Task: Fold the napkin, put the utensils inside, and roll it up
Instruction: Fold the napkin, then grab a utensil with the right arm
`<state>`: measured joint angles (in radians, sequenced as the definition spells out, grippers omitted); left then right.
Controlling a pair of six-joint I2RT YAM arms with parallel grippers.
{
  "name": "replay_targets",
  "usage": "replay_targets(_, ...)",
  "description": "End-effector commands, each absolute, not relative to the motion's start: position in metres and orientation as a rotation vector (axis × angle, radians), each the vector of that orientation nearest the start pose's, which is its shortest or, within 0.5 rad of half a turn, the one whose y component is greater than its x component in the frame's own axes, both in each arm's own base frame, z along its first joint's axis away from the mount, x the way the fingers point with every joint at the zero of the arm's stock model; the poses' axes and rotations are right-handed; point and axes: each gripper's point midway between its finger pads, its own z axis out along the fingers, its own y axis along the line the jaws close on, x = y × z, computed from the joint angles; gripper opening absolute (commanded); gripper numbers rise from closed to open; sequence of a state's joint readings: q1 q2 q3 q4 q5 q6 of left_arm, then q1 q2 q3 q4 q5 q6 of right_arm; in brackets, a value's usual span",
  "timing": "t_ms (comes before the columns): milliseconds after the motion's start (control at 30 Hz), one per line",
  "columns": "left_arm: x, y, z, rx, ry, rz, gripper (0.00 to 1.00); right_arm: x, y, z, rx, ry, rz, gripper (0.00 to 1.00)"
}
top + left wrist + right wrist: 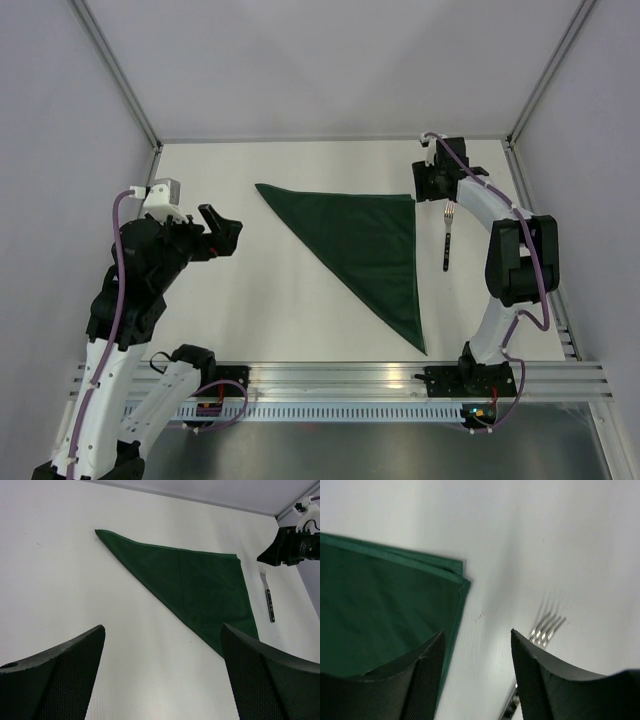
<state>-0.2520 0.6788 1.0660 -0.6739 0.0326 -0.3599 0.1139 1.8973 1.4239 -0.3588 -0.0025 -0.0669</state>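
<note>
Dark green fabric napkin (365, 240), folded into a triangle, is laid flat on the white surface (250, 300); black-handled silver fork (448, 240) just right of it. Left hand (162, 627) is held spread, right hand is half open and closing, both empty.

Setting: robotics lab, an enclosed bench cell. White table (250, 300) boxed in on three sides by plain pale panels (330, 60). Bare aluminium struts (115, 72) run up the corners. Near edge: slotted aluminium rail (340, 378), with left arm (140, 270) and right arm (520, 260) bolted onto it side by side. Purple cable (118, 225) loops exposed along the arm links. Small grey camera box (165, 190) sits at the left wrist. Lighting flat and even. Dark green napkin (365, 240) and fork (448, 240) lie on the white surface, tableware staged among test equipment.
</note>
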Motion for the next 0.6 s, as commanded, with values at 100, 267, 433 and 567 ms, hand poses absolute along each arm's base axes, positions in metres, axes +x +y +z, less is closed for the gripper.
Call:
replay_targets(100, 0.233, -0.087, 0.331, -0.039, 1.824, -0.491, 1.00, 0.422, 0.016, 0.089, -0.116, 2.508, -0.022, 0.59)
replay_targets(267, 0.230, -0.089, 0.334, -0.023, 1.813, -0.506, 1.00, 0.389, 0.002, 0.066, -0.095, 2.580, -0.054, 0.57)
replay_targets(433, 0.227, -0.091, 0.334, -0.017, 1.805, -0.522, 1.00, 0.376, -0.008, 0.047, -0.075, 2.636, -0.080, 0.53)
replay_targets(567, 0.225, -0.091, 0.333, -0.016, 1.799, -0.527, 1.00, 0.374, -0.011, 0.035, -0.066, 2.667, -0.099, 0.51)
